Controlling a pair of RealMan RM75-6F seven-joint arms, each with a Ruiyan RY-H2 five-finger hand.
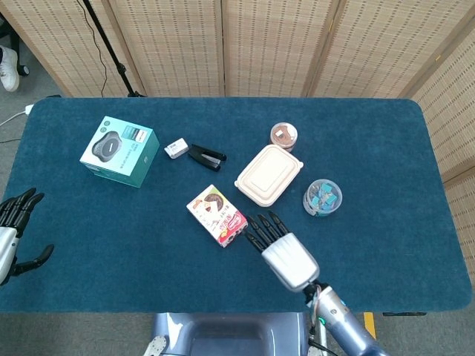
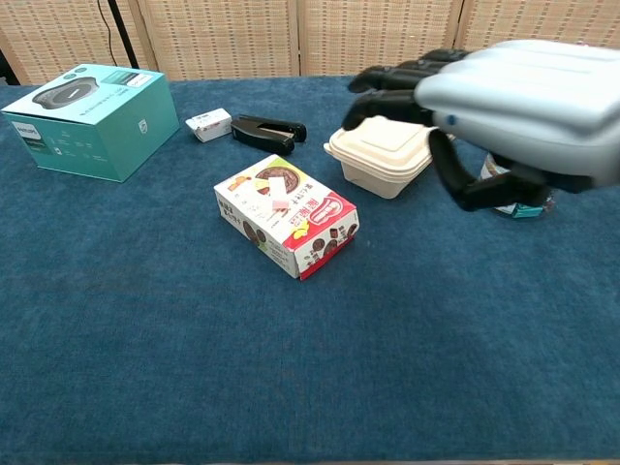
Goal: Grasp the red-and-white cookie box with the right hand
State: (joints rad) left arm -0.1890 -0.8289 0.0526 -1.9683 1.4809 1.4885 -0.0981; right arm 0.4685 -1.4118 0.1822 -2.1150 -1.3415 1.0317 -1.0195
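In the head view, the red-and-white cookie box (image 1: 217,215) is lying flat near the middle of the blue surface (image 1: 386,148), turned at a slant. The right robot hand (image 1: 279,247) is hovering just beside the box's near right corner, its dark fingers (image 1: 261,225) spread apart and holding nothing; whether the fingertips are touching the box cannot be told from here. The left robot hand (image 1: 10,233) is showing at the left edge of the picture, well apart from everything, with its fingers apart and nothing in it. Behind the cookie box, a beige lidded food container (image 1: 269,174) is sitting, with a small round jar of brown contents (image 1: 283,136) just beyond it and a clear round tub of blue clips (image 1: 322,196) to its right. A black stapler (image 1: 205,156) and a small white box (image 1: 176,147) are lying side by side farther back, and a teal product box (image 1: 119,150) is standing toward the left.

In the chest view, the cookie box (image 2: 285,216) is resting alone on the surface (image 2: 145,339), with nothing touching it. The right robot hand (image 2: 504,107) is hanging in the air to the right of it and above, fingers (image 2: 397,76) extended and parted, covering part of the food container (image 2: 383,155) and most of the clip tub (image 2: 518,201). The stapler (image 2: 267,132), the white box (image 2: 208,124) and the teal box (image 2: 85,120) are sitting along the far left. The left robot hand is not showing in this view.
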